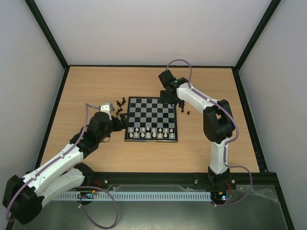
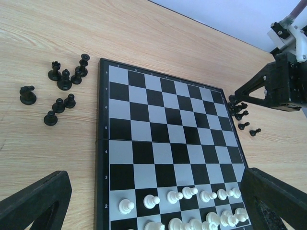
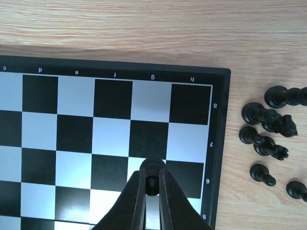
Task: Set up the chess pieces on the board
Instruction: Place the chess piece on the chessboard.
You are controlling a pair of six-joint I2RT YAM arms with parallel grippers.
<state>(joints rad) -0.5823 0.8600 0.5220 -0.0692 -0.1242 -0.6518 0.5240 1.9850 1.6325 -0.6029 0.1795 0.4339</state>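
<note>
The board (image 1: 151, 111) lies mid-table, and the pale pieces (image 1: 151, 132) fill its two near rows. In the left wrist view they stand on rows 1 and 2 (image 2: 187, 194). Black pieces lie loose on the table left of the board (image 2: 64, 81) and right of it (image 3: 266, 127). My right gripper (image 3: 152, 186) is shut on a small black piece (image 3: 152, 168) over the board's far right corner, around the g6 and g7 squares. My left gripper (image 2: 156, 196) is open and empty, well above the table at the board's left edge.
The right arm's gripper (image 2: 283, 86) shows at the board's far right edge in the left wrist view. Black frame rails and white walls (image 1: 144, 28) border the wooden table (image 1: 96, 158). The board's raised black rim (image 3: 220, 143) runs beside the right-hand black pieces.
</note>
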